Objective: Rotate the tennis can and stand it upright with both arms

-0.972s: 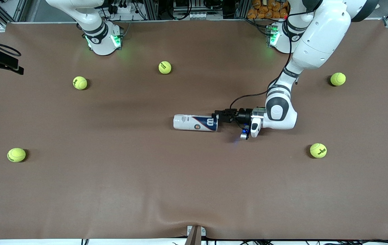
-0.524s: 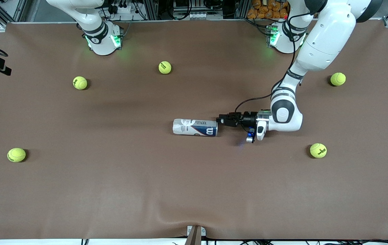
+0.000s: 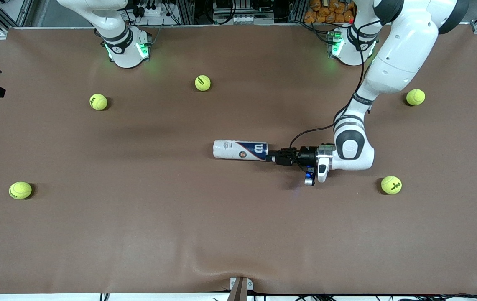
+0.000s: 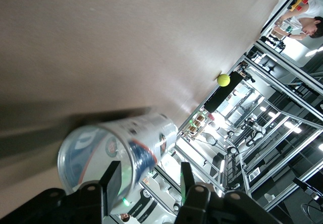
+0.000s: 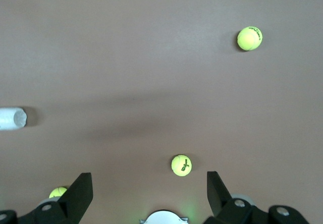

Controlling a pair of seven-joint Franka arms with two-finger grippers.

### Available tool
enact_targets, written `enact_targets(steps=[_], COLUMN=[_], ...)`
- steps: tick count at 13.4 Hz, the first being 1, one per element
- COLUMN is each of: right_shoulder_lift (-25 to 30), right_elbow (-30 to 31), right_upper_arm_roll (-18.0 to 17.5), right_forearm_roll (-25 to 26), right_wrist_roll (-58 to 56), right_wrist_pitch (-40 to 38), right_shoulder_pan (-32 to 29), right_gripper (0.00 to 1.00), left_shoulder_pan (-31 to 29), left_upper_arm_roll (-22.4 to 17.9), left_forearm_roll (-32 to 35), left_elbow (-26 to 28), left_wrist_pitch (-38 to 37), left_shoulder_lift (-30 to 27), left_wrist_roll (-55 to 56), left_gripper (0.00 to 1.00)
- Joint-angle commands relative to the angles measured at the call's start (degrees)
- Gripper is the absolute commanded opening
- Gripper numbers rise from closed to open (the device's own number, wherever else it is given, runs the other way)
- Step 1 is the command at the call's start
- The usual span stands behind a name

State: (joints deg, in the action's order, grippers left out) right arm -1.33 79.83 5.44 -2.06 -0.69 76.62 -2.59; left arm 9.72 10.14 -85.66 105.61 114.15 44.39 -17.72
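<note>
Tennis can point(image 3: 240, 150): lying on its side near the middle of the brown table point(image 3: 138, 234), long axis running three to nine o'clock in the front view; not yet upright.
Left gripper point(image 3: 270, 158): low at the can's three o'clock end, toward the left arm's end of the table. In the left wrist view its fingers point(image 4: 111, 180) stand parted at the can's open mouth, one seemingly just inside the rim; I cannot tell whether they pinch the wall.
Right gripper point(image 5: 149, 191): spread wide, holding nothing, high over the table; that arm waits.
Step in hand: taking hold of the can's end, I judge.
Next move: a firm pinch on the rim, then a lift and swing to vertical, with the right arm probably needed to steady it.
</note>
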Motion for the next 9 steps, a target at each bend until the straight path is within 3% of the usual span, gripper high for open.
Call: enact_targets(steps=[1, 9], right_shoulder_lift=[-0.7, -1.1], right_elbow=[-1.5, -1.8], right_upper_arm_roll=[-0.8, -1.1], right_forearm_roll=[0.7, -0.2], right_wrist_roll=[2.6, 2.7], right_wrist_pitch=[0.5, 0.7], right_shoulder_pan=[-0.7, 0.5], right_gripper=[1.00, 1.00], left_shoulder_pan=[0.3, 4.2], left_upper_arm_roll=[0.1, 0.8], left_forearm_roll=[1.0, -2.1], left_elbow=[-0.8, -0.1], left_wrist_pitch=[0.3, 0.3], left_shoulder_lift=[1.3, 1.1], left_wrist_roll=[0.4, 1.4], left_gripper=[0.55, 0.55])
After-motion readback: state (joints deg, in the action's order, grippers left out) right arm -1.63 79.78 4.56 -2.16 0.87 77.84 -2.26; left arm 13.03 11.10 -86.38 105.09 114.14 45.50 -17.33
